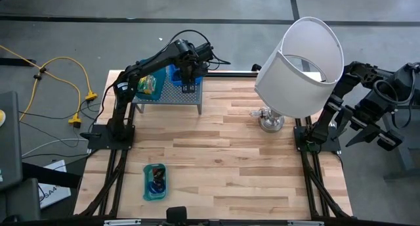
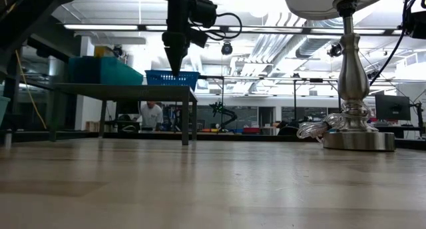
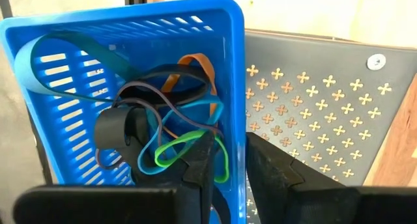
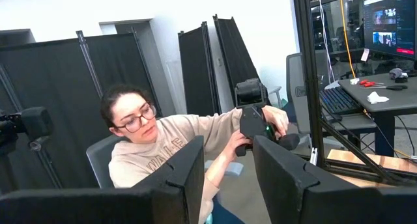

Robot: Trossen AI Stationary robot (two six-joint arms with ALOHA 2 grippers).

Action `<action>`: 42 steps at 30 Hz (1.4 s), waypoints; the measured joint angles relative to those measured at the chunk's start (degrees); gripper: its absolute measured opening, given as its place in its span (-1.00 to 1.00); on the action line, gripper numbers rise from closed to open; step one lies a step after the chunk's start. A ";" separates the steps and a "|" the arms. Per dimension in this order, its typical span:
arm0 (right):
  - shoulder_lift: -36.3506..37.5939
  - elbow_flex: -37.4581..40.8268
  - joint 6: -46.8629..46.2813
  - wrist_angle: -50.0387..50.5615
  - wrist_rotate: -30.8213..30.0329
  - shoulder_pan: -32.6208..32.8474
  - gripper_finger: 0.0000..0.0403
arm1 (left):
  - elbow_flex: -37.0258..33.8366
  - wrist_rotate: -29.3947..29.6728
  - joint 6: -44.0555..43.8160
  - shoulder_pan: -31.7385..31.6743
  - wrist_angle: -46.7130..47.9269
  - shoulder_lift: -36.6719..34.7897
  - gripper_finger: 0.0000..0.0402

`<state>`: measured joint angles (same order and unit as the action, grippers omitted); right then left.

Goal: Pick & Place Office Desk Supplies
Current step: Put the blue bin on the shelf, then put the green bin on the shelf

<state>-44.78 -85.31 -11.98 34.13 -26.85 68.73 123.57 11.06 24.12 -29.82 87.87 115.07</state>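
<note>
**Left gripper poised over a blue basket of rubber bands**

At the far left of the table, a teal bin (image 1: pixel 146 86) holding yellow-green packets (image 1: pixel 149 83) is seen on a grey perforated rack (image 1: pixel 176 94). Beside it on the same rack stands a blue slotted basket (image 3: pixel 45 74). Inside the basket a loose tangle of rubber bands (image 3: pixel 176 129) is shown: green, blue, orange and dark loops, with a wider black band (image 3: pixel 120 127) curled among them.

The left gripper (image 3: pixel 228 162) is held directly over the basket's near corner, pointing down. Its fingers are spread by a narrow gap, one tip inside the basket wall and the other outside it; nothing is seen pinched between them.

Nearer the front edge of the table, a second teal tray (image 1: pixel 155 182) with small dark and red items is seen lying on the wood.

The bands are judged to be very light, soft and stretchy, and likely to drag neighbours along when lifted. A single loop standing clear of the tangle, such as the green one, is judged the best place to pinch.

To the right, a lamp (image 1: pixel 302 62) with a large white shade stands on the table. The right gripper (image 4: pixel 228 168) is parked off the table's right edge, fingers apart and empty, facing a seated person (image 4: pixel 176 146).

No brand or label can be read on the supplies.
</note>
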 joint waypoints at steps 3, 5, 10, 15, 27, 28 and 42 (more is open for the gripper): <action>-0.01 0.00 0.01 0.00 0.00 0.01 -0.40 | 0.00 -0.25 0.00 0.00 -0.01 0.00 -0.60; -0.01 0.00 -0.01 0.00 0.00 0.01 -0.40 | 0.01 -0.25 -0.01 0.00 0.00 0.00 -0.55; 0.01 0.01 0.00 0.00 0.00 0.01 -0.40 | 0.00 -0.23 0.47 0.00 0.29 0.00 -0.31; 0.01 0.01 -0.01 0.00 -0.02 0.01 -0.40 | 0.00 0.81 0.50 0.00 0.51 0.00 -0.15; 0.00 0.01 -0.01 0.00 -0.02 0.01 -0.40 | 0.00 4.34 0.47 3.28 0.42 -4.15 -0.14; 0.01 0.01 -0.01 0.01 0.00 0.00 -0.40 | 0.00 4.34 -0.03 3.77 0.42 -4.61 -0.14; -0.01 0.01 -0.01 0.00 -0.02 0.02 -0.40 | 0.00 -1.27 -16.03 10.87 2.17 -5.97 -0.14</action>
<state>-44.79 -85.30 -11.99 34.13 -26.87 68.75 123.57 9.79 8.09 -18.96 90.04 109.10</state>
